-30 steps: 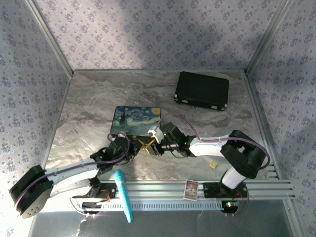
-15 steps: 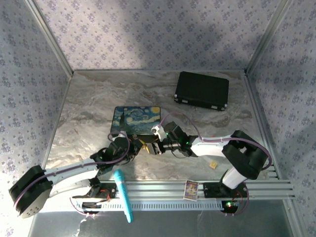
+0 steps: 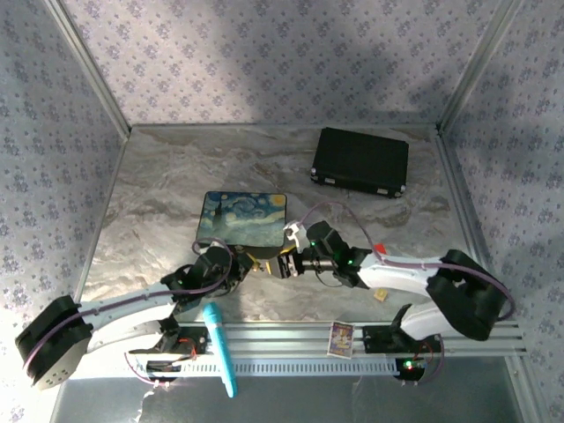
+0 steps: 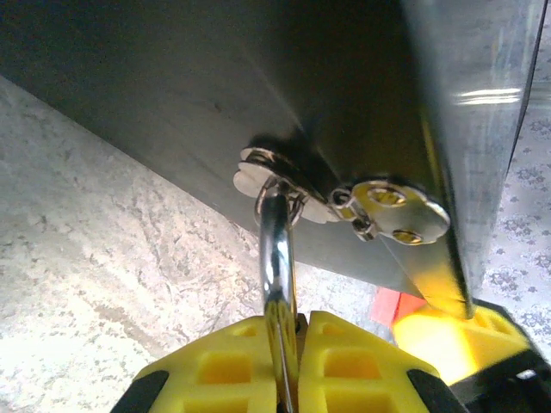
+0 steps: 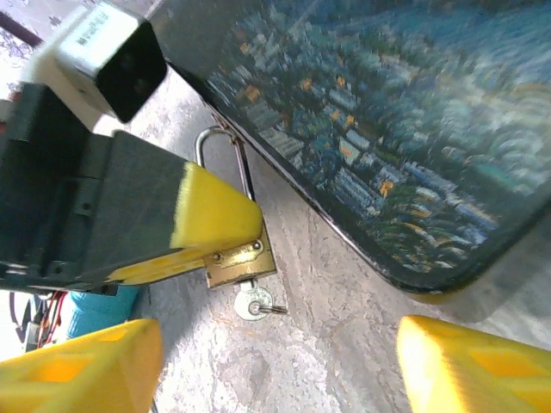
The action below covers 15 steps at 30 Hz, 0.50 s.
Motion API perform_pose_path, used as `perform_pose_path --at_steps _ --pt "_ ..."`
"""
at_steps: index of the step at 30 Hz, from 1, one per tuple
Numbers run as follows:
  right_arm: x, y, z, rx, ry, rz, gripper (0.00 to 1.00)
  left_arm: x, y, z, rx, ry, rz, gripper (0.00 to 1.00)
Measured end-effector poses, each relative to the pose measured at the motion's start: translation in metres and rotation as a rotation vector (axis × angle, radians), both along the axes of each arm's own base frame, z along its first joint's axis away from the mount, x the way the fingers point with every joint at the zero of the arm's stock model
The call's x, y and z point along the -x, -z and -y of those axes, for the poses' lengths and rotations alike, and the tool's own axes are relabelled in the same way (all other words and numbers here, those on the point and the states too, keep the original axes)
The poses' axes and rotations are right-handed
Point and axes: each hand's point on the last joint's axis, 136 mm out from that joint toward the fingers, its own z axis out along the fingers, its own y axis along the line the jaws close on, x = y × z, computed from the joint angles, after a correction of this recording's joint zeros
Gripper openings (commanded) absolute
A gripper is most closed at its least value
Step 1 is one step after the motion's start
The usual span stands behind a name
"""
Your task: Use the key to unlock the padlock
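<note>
The padlock (image 5: 241,262) is hooked by its shackle through the hasp (image 4: 284,176) on the box (image 5: 387,129). My left gripper (image 4: 291,344) is clenched on it, I judge to stop the body swinging while the key turns. The key (image 5: 252,304) sits in the keyhole, just ahead of my right gripper (image 5: 271,357) and between its jaws, which stand wide apart and hold nothing. I can't tell whether the shackle is free. The box wall crowds one jaw and my left gripper's finger sits close above the key, but there's room to close on it. Well off lie a black case (image 3: 361,161), a tan cube (image 3: 380,295) and a teal stick (image 3: 220,348).
</note>
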Motion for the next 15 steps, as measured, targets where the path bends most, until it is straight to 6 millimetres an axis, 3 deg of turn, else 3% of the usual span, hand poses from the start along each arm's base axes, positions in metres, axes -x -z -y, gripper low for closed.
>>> perform_pose_path --at_steps 2,4,11,15 --pt "-0.004 -0.008 0.006 0.005 0.036 0.011 0.99 0.001 0.003 -0.001 -0.015 0.002 -0.003 0.0" --pt "-0.013 -0.011 0.013 0.047 0.09 0.007 0.99 0.003 0.006 -0.004 -0.038 0.004 -0.005 0.0" --pt "-0.066 -0.02 0.016 0.215 0.261 -0.018 0.91 0.005 0.017 -0.011 -0.118 0.011 0.002 0.0" --pt "-0.082 -0.003 0.016 0.305 0.316 -0.052 0.85 0.003 0.019 -0.011 -0.154 0.022 0.004 0.0"
